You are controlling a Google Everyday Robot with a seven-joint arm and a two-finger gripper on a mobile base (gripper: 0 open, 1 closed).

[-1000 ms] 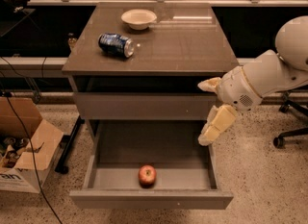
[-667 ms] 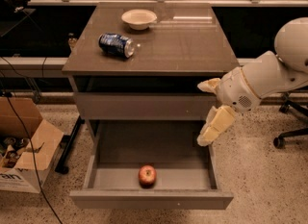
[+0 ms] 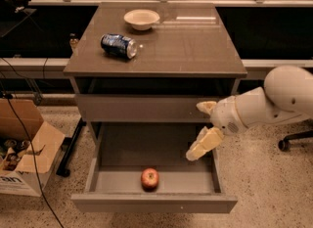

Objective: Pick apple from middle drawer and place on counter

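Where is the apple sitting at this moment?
In the camera view the apple lies on the floor of the open middle drawer, near its front wall; the open tool hangs over the drawer's right side as seen, apart from it.

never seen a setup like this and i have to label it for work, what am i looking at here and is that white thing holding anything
There is one view, from a camera looking down at the front of a low cabinet; I cannot tell where it is mounted. The white thing coming in from the right is a robot arm. Its two-finger gripper is the grasping part. It hangs over the right side of the pulled-out drawer, fingers spread apart, holding nothing.

In the drawer, near its front wall, lies a small red apple, apart from the gripper. On the counter, the cabinet's top slab, a blue soda can lies on its side and a pale bowl stands behind it. An open cardboard box sits on the floor to the left.
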